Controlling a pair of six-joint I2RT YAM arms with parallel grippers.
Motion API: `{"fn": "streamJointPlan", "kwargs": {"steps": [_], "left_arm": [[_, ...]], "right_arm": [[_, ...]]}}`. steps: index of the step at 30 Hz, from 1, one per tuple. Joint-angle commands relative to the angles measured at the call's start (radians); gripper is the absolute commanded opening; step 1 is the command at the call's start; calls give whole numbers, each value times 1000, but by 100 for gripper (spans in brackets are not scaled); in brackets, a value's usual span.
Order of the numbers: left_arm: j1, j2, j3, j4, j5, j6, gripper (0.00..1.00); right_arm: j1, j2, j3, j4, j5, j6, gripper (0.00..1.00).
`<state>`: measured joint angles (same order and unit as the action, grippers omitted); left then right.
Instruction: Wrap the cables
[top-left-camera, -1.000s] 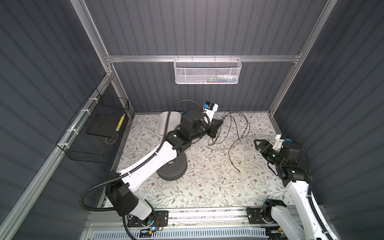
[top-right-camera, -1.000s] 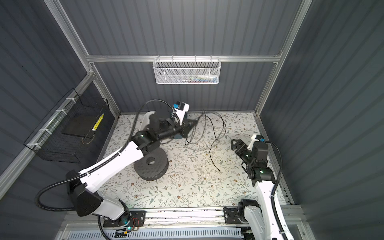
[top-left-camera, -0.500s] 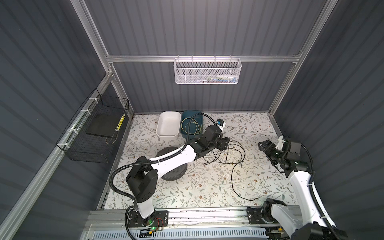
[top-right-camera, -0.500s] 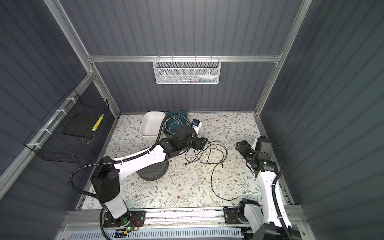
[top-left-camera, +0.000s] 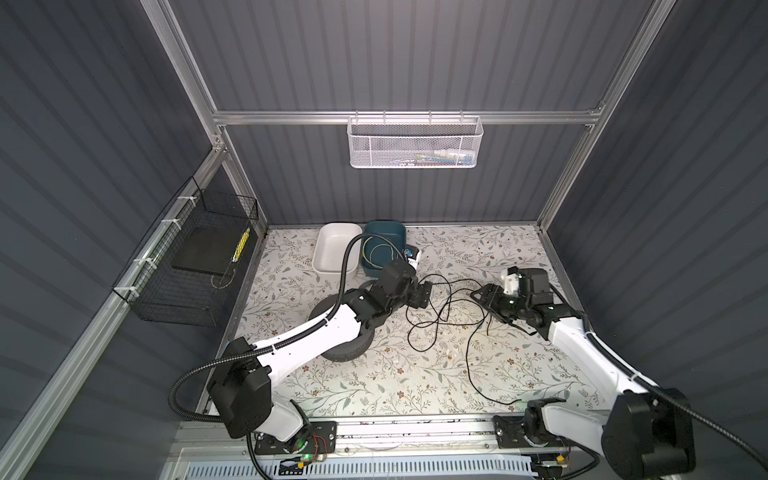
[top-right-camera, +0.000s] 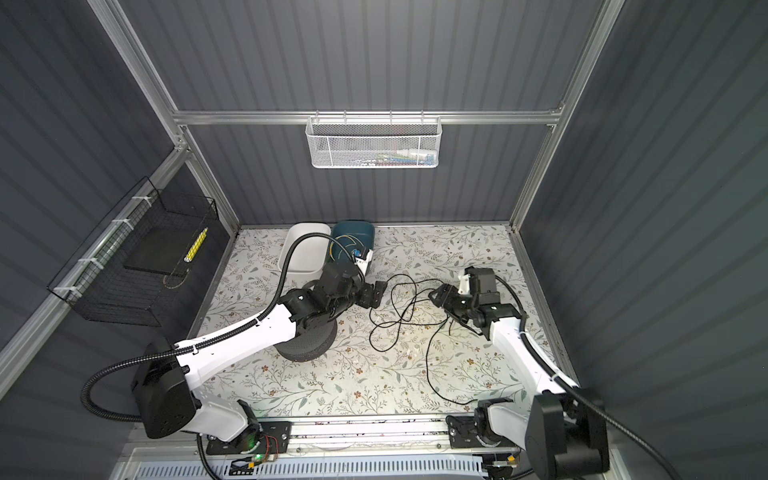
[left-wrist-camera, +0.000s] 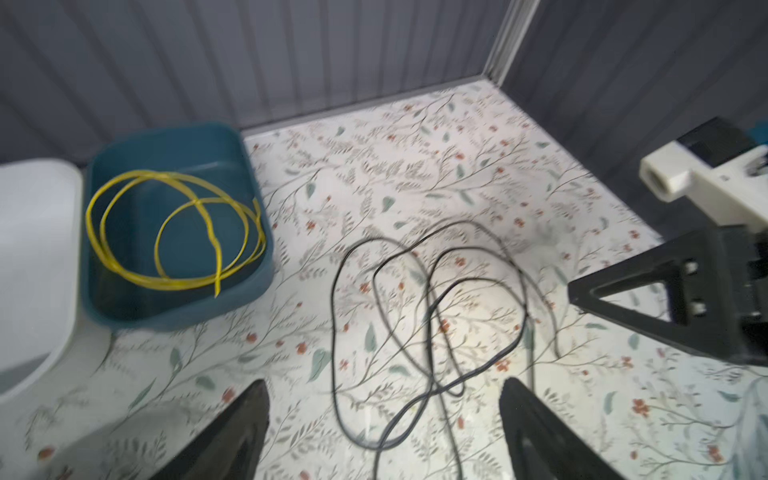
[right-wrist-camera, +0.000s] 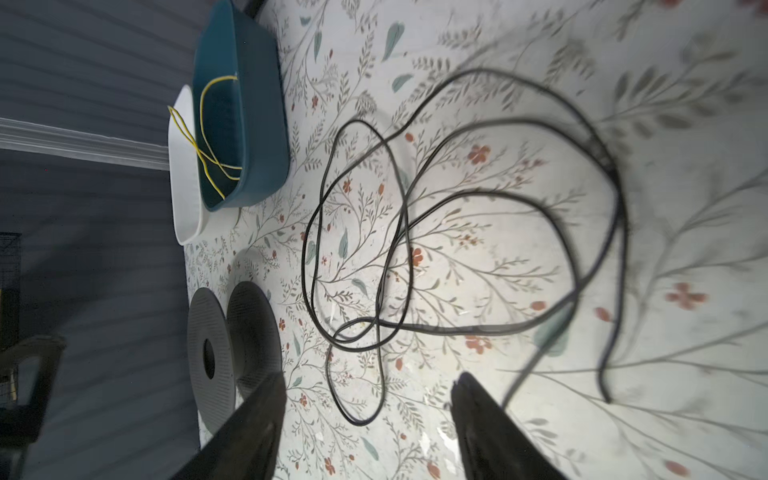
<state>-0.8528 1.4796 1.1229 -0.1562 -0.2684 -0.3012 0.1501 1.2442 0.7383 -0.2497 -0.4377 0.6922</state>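
1. In the middle of both top views, black wire (top-left-camera: 468, 359) lies looped on the table (top-left-camera: 374, 386).
2. Left end effector (top-left-camera: 424, 294), left of the loops: wide apart, empty.
3. Right end effector (top-left-camera: 481, 296), right of them: partly apart, empty.
4. Yellow wire (left-wrist-camera: 198, 203) lies coiled in the bin (top-left-camera: 397, 228), upper centre.

Top views overhead looking down, wrist views close, sharing black cable (left-wrist-camera: 332, 324)

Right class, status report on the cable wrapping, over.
Left gripper and right gripper: jaws open. Black cable loose in tangled loops on the table between them. Yellow cable coiled in the teal bin. Nothing blocking.
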Motion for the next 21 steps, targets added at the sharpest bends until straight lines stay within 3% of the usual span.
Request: {"fn": "streamJointPlan", "kwargs": {"steps": [1,5,8,13,18,21], "left_arm": [[33,-48,-71,-18,-38,-89,87],[56,-94,-130,-22,-46,-112,86],[59,-114,-160,-18,-51,-122,86],[61,-125,-196,0,-46,-139,86],[61,-123,-194,4,-37,-134,86],[63,-124,-191,9,-36,-130,86]], "right_arm": [[47,101,18,74,-22,18,51],[73,249,16,185,-118,103,50],[100,305,-35,298,-144,205,58],[122,348,-142,487,-166,380,63],[132,405,-205,681,-192,536,62],[136,456,-223,826,-224,631,56]]}}
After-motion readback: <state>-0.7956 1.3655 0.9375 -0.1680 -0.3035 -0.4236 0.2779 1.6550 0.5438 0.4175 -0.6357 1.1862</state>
